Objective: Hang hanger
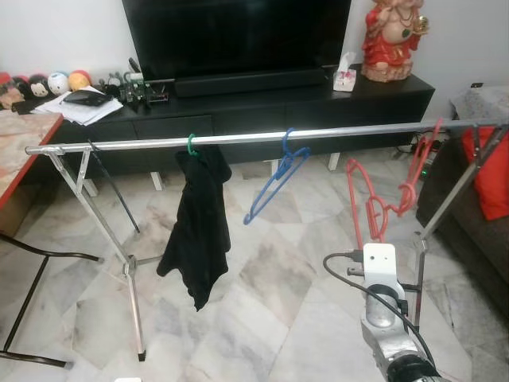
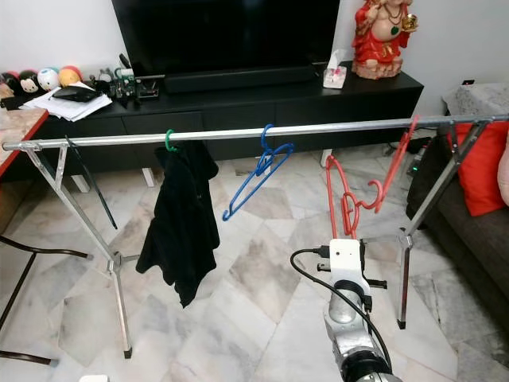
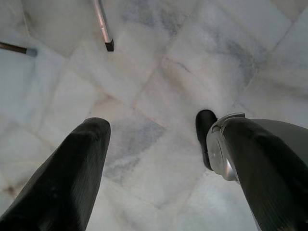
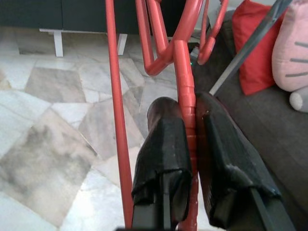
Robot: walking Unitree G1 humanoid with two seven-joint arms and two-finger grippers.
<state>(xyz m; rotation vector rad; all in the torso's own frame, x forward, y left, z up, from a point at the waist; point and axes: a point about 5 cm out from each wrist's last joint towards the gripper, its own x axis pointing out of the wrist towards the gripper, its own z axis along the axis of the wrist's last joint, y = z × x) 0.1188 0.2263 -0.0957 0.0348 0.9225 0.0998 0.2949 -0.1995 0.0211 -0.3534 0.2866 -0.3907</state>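
Right gripper: you have both black fingers clamped tight on one bar of the red hanger, the bar pinched between the pads with no gap showing. The silver right arm reaches up from the lower edge of the head views toward the right part of the rail.

Red hanger: its hook is free in the air below the clothes rail, and the body is held up by your gripper.

Left gripper: fingers spread wide apart, holding nothing, pointed down at the marble floor.

Blue hanger: hooked on the rail about mid-span, tilted, bare.

Black garment: hangs from a green hook left of the blue hanger.

Rail stand: metal legs crossed at each end, on the marble floor.

Background: dark TV cabinet behind the rail, with a red figurine and a tissue box on top; red cushion on a sofa at the right.
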